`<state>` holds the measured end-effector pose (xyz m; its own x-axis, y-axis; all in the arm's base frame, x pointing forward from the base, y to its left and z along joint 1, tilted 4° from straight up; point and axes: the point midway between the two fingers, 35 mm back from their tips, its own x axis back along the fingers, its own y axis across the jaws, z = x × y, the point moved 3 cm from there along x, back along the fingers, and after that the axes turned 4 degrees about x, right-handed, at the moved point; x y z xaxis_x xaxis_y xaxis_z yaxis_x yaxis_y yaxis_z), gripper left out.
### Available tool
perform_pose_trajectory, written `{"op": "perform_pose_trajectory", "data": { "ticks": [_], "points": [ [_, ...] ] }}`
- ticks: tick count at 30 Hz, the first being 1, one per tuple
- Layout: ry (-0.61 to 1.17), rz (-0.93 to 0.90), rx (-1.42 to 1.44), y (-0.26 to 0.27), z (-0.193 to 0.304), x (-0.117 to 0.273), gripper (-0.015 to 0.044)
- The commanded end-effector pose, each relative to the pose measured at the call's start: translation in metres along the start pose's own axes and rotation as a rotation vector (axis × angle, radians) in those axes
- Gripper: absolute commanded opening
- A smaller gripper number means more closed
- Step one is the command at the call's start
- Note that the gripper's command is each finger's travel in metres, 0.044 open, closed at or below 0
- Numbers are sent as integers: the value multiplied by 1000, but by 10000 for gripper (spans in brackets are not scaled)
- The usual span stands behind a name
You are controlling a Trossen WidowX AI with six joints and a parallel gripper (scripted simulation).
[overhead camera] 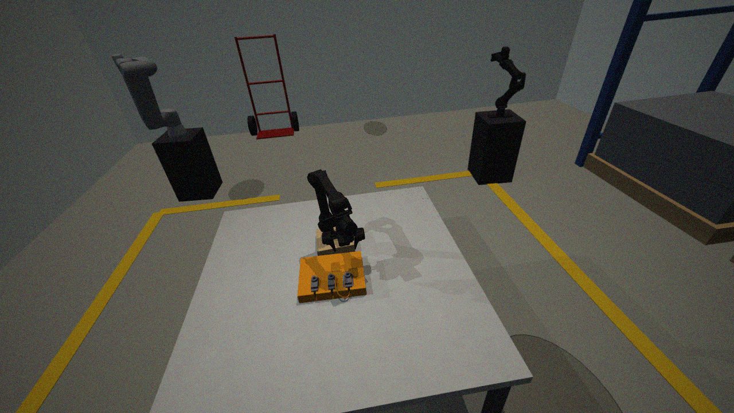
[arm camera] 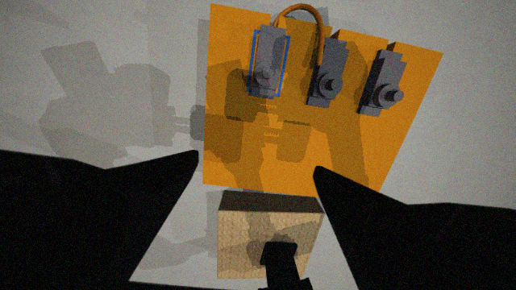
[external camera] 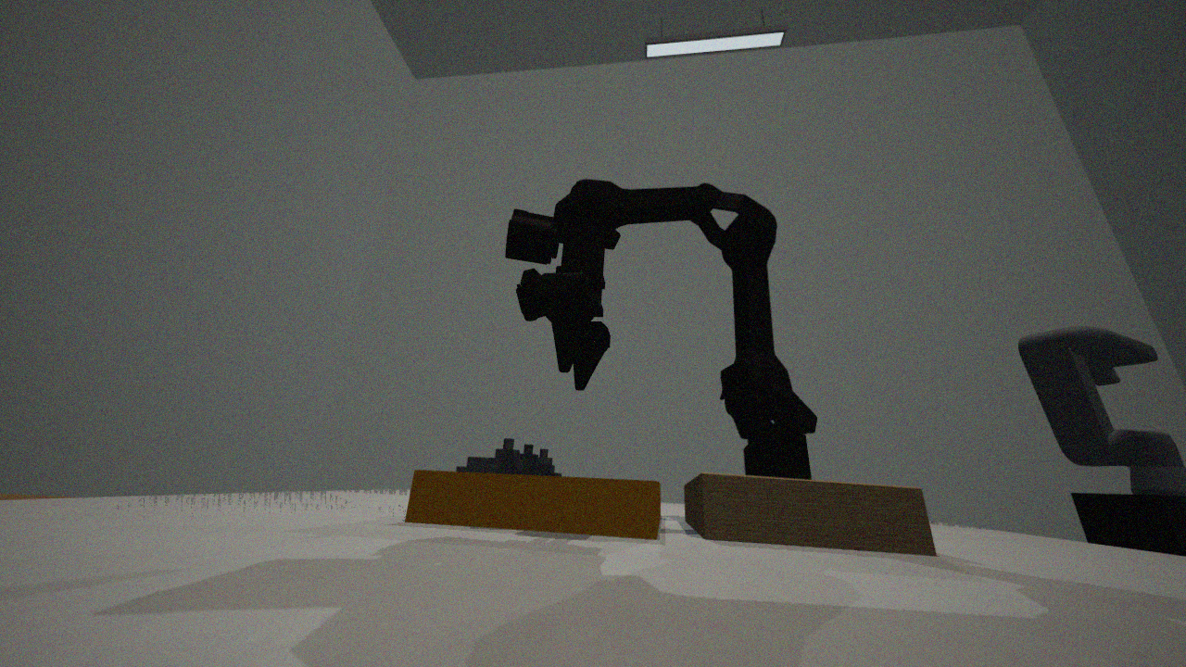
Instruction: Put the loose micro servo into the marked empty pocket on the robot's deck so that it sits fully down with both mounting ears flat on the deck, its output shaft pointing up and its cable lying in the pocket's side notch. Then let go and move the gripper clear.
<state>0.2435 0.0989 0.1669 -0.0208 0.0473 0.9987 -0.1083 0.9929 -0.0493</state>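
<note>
The micro servo (overhead camera: 348, 280) (external camera: 501, 460) (arm camera: 271, 52) stands at the blue-outlined pocket (arm camera: 251, 60) in the orange deck (overhead camera: 308, 265) (external camera: 530, 506) (arm camera: 419, 72). Its output shaft points up, and it looks lined up with the outline. Whether both ears lie flat is too small to tell. Its orange cable (arm camera: 302, 6) leaves the notch end and arches over towards the neighbouring servo; how deep it lies in the notch is unclear. My gripper (overhead camera: 345, 247) (external camera: 572, 378) (arm camera: 257, 163) is wide open and empty, raised above the deck and away from the servo, towards the arm's base.
Two more servos (overhead camera: 331, 281) (overhead camera: 314, 283) (arm camera: 336, 56) (arm camera: 391, 66) stand in a row beside it on the deck. A wooden block (overhead camera: 328, 251) (external camera: 813, 518) (arm camera: 238, 225) lies between the deck and the arm's base side. All stand on the white table (overhead camera: 410, 334).
</note>
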Motion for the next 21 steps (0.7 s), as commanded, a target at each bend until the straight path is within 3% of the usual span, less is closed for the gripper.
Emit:
{"op": "perform_pose_trajectory", "data": {
  "ticks": [1, 9, 21],
  "points": [
    [17, 2, -4, 0, 8, -1, 440],
    [5, 1, -1, -2, 6, 46, 440],
    [5, 1, -1, -2, 6, 48, 440]
  ]
}}
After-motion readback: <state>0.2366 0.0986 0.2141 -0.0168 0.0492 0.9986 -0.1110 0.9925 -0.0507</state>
